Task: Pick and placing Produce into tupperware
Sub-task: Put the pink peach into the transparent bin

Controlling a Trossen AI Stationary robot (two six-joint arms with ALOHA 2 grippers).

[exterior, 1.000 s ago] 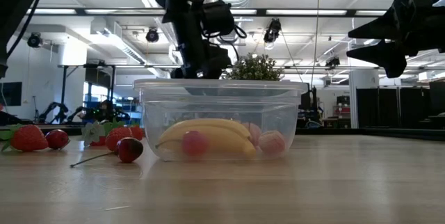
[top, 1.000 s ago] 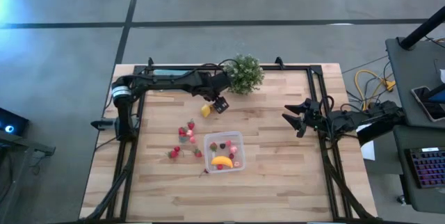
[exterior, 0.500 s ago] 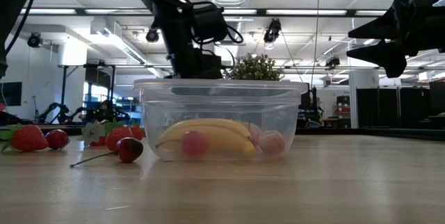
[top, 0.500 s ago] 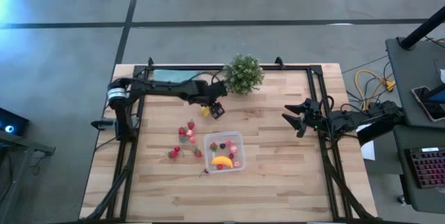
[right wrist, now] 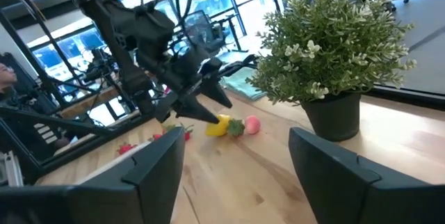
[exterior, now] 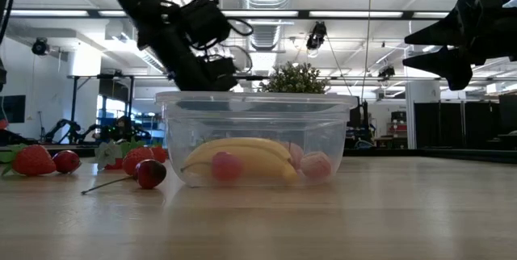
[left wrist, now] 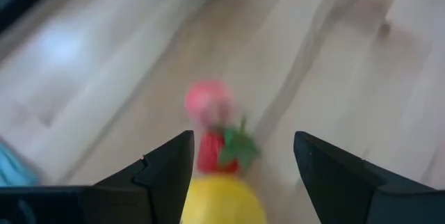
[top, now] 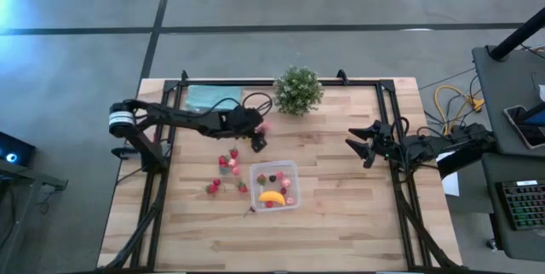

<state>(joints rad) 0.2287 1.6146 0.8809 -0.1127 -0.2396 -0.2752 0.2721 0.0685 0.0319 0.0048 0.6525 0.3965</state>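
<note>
The clear tupperware (top: pixel 274 185) (exterior: pixel 257 139) stands near the table's middle and holds a banana (top: pixel 272 196) and several small fruits. More produce lies loose to its left: red strawberries (top: pixel 226 168) and a cherry (exterior: pixel 149 173). Farther back, near the plant, lie a yellow lemon (left wrist: pixel 222 200) (right wrist: pixel 220 126), a strawberry (left wrist: pixel 214 151) and a pink fruit (left wrist: pixel 206 102). My left gripper (top: pixel 256 144) (left wrist: pixel 243 137) slants down over the lemon, open, with a finger on either side of it. My right gripper (top: pixel 362 146) hangs open above the table's right side. My left gripper stands with the lemon (left wrist: pixel 222 200) low between its open fingers, coming at it slanting down from the table's left. I cannot tell whether either finger (left wrist: pixel 167 172) touches it. The lemon lies on the table.
A bushy green potted plant (top: pixel 298 91) stands at the far edge just beyond the lemon. A teal cloth (top: pixel 209 97) lies at the far left. A black frame (top: pixel 387 104) borders the wooden table. Bare wood lies right of the tupperware.
My left gripper has drawn back from beside the plant toward the table's left and near edges, sunk lower and tipped more steeply down, ending over the lemon. The lemon and the other fruits have stayed where they were.
</note>
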